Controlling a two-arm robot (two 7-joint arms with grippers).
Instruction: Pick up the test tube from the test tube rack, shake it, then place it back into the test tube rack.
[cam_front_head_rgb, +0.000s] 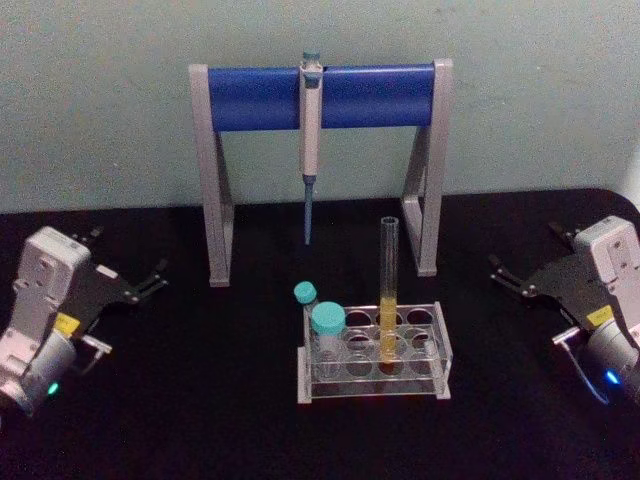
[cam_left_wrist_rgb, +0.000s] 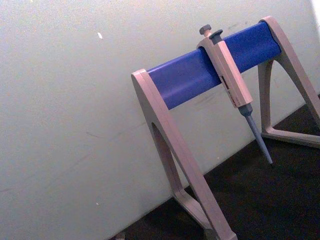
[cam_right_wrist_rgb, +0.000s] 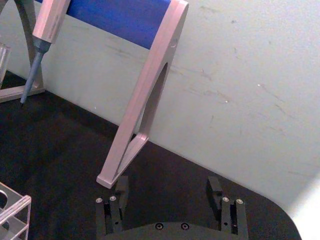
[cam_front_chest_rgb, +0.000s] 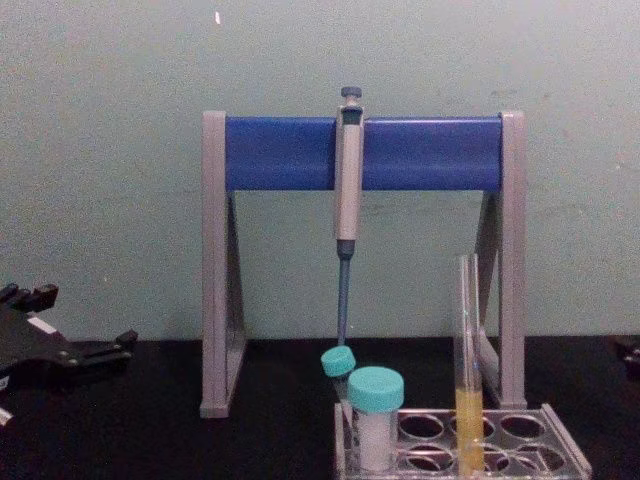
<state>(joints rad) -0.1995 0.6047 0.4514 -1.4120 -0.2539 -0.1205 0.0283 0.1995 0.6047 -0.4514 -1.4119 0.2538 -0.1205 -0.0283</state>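
Test tube (cam_front_head_rgb: 388, 290) apart from fingers (cam_right_wrist_rgb: 119, 189)

Test tube (cam_front_head_rgb: 388, 295): tall, clear, uncapped, yellow liquid in lower part, upright in test tube rack (cam_front_head_rgb: 372, 388); low clear plastic, round holes.

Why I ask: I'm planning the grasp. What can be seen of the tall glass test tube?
The test tube is tall, thin, clear glass, uncapped, its open mouth well above the test tube rack. Yellow liquid fills its lower part. It stands upright in a hole right of the rack's middle, touched by the rack alone; the left gripper and right gripper sit open, far out to either side.
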